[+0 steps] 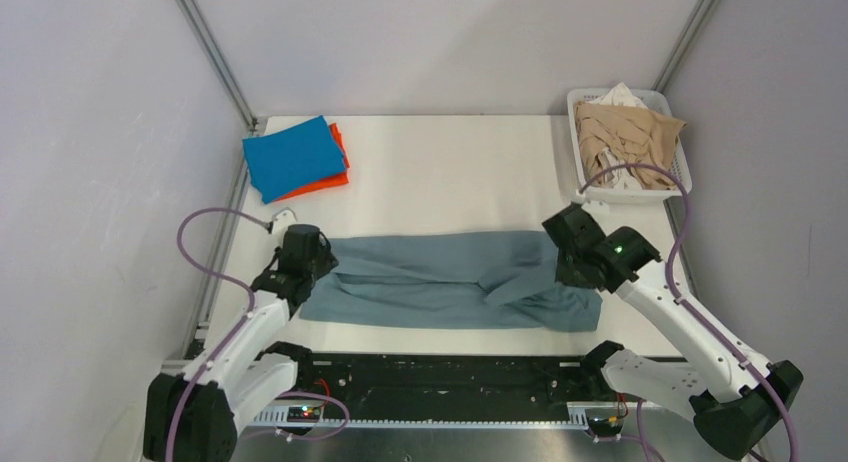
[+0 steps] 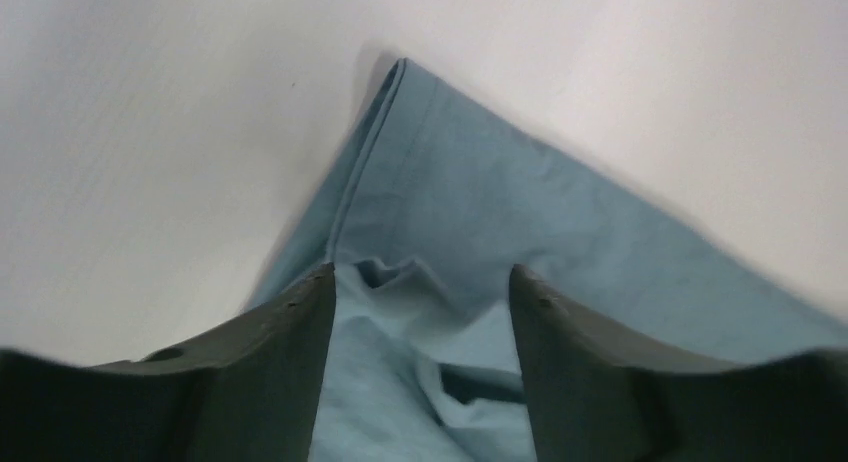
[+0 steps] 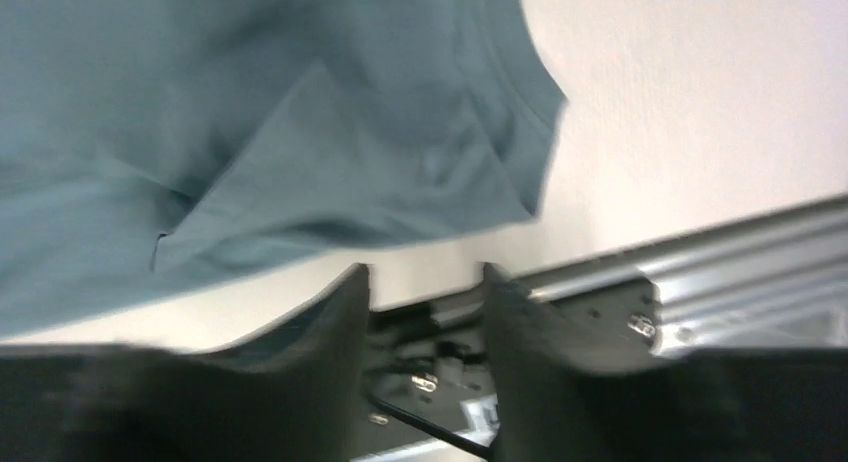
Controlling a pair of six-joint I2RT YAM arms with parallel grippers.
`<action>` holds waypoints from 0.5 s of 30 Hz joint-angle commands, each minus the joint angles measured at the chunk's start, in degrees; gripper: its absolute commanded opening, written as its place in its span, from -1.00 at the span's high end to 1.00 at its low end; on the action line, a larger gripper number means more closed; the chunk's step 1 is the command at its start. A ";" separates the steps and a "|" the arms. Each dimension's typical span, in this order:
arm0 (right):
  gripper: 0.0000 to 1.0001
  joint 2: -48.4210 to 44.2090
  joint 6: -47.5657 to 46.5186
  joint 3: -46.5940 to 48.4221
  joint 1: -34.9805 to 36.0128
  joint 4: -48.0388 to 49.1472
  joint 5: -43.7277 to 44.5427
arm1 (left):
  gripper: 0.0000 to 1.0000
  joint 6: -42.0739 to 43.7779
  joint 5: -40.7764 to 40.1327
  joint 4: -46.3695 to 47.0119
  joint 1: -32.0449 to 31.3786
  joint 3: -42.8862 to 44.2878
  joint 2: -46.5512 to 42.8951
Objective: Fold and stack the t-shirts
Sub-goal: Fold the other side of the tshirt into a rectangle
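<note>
1. The grey-blue t-shirt (image 1: pixel 440 282) lies in a long band across the near worktop (image 1: pixel 450 172).
2. Left jaws: released, above its left end.
3. Right jaws: released, beside its right end.

A spread t-shirt (image 1: pixel 440 282) lies across the near part of the tabletop (image 1: pixel 450 172). Behind its left end sits a stack of folded t-shirts (image 1: pixel 295 157); behind its right end, a basket (image 1: pixel 576 132) holding garments (image 1: pixel 630 132).

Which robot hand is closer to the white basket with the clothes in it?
Right. The right gripper is just on the near side of the white basket. The left gripper is at the opposite end of the grey-blue shirt.
</note>
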 commanded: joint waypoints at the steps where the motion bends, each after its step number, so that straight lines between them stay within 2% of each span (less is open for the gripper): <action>1: -0.23 -5.28 16.91 -4.40 2.14 -13.83 3.25 | -0.83 -4.24 -2.41 -5.97 -0.18 2.70 -8.30; 2: -0.56 -6.04 17.20 -4.55 2.47 -13.74 3.29 | -0.91 -4.96 -2.68 -6.84 -0.17 4.08 -10.11; 4: -0.93 -8.84 15.16 -4.47 2.55 -10.42 2.64 | -0.98 -5.16 -1.43 -8.67 -0.23 6.28 -12.19; 7: -0.99 -12.48 9.51 -4.59 2.58 -0.99 -0.09 | -0.99 -4.82 0.51 -9.14 -0.59 8.26 -14.12; 9: -0.99 -12.76 4.35 -5.06 2.49 10.84 -3.55 | -0.99 -4.08 2.06 -9.00 -0.66 9.56 -13.71; 10: -0.99 -12.37 1.81 -5.42 2.46 13.83 -6.34 | -0.99 -3.34 4.39 -8.84 -0.73 10.41 -12.21; 11: -0.99 -10.90 0.46 -5.53 2.42 19.46 -8.15 | -0.99 -2.34 7.64 -7.88 -0.84 10.90 -10.99; 15: -0.99 -1.38 -5.33 -5.78 2.37 29.60 -16.91 | -0.99 0.21 15.33 -3.29 -3.67 12.84 -0.88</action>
